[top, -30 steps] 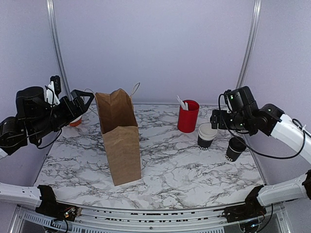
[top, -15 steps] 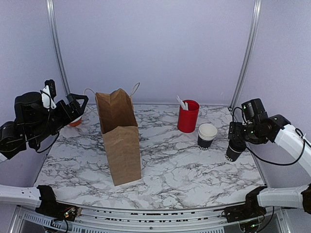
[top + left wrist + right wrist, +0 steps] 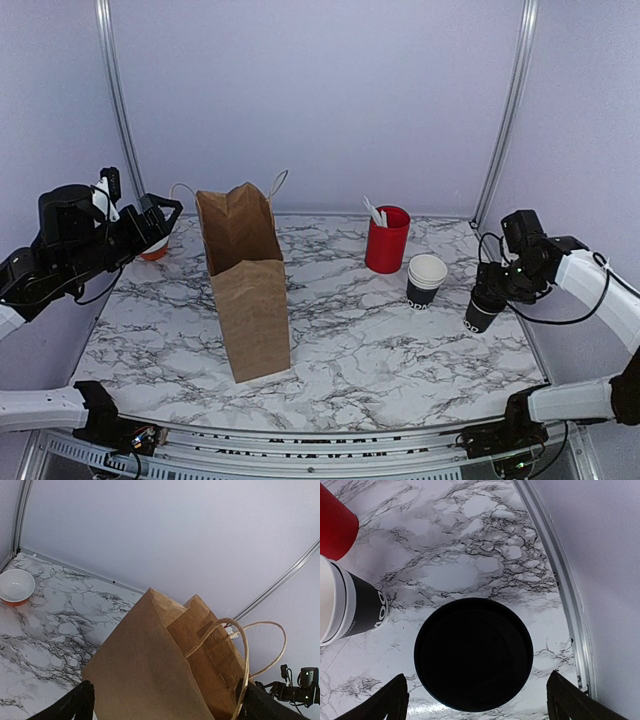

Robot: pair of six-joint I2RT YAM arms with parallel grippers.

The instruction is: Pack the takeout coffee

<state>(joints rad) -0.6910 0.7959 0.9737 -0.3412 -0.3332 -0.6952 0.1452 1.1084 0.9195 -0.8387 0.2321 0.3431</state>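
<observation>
The takeout coffee (image 3: pixel 483 314), a small black cup with a round black lid, stands upright near the table's right edge. In the right wrist view its lid (image 3: pixel 473 654) sits between my fingertips. My right gripper (image 3: pixel 491 291) hangs open just above the cup, with a finger on either side of the lid and not touching it; it also shows in the right wrist view (image 3: pixel 480 705). A tall brown paper bag (image 3: pixel 247 290) stands open at the left of centre. My left gripper (image 3: pixel 162 213) is open and empty, raised left of the bag's top (image 3: pixel 170 645).
A stack of lidless black cups (image 3: pixel 426 279) stands just left of the coffee, with a red cup of white utensils (image 3: pixel 387 240) behind it. An orange bowl (image 3: pixel 155 250) sits at the far left. The metal frame rail (image 3: pixel 560 580) runs close to the coffee's right.
My right gripper has swung right and come down from beside the cup stack to just over the lidded cup. My left arm has shifted slightly.
</observation>
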